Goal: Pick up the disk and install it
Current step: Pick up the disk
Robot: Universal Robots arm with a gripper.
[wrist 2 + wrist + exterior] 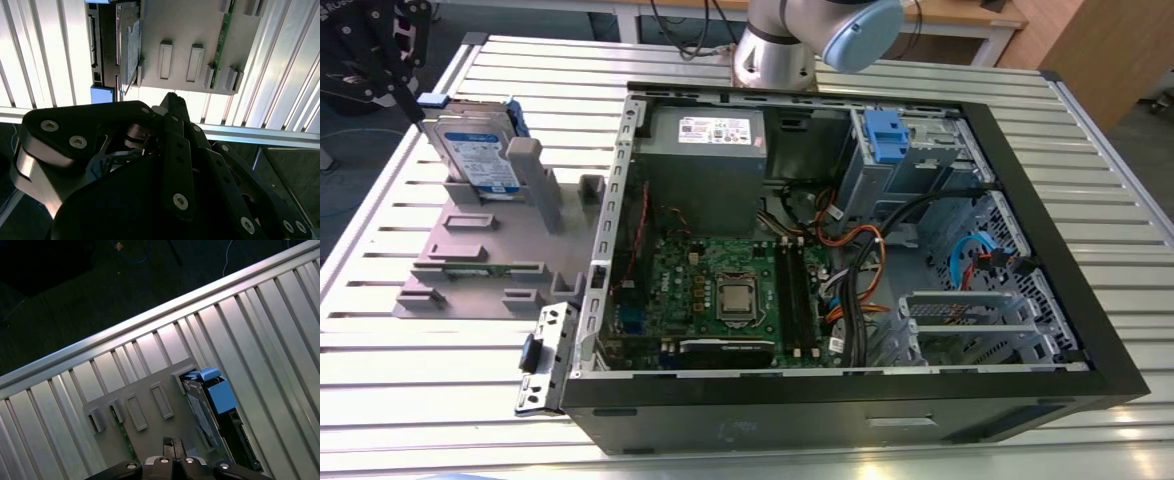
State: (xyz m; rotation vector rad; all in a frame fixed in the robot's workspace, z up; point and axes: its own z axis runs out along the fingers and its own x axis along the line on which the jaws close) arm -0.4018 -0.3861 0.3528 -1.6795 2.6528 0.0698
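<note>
The disk (471,150) stands on edge in the grey fixture (474,255). The fixture rests on the slatted aluminium table (400,350), beside the open computer case (854,410). The gripper (173,444) hangs near the fixture, fingertips pressed together, empty. Dark floor (60,300) lies beyond the table edge.

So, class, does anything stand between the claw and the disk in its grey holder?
Nothing visible does. In the first wrist view the claw hangs over the grey holder, whose slot holds the disk standing on edge off to one side; only open air lies between them.
</note>
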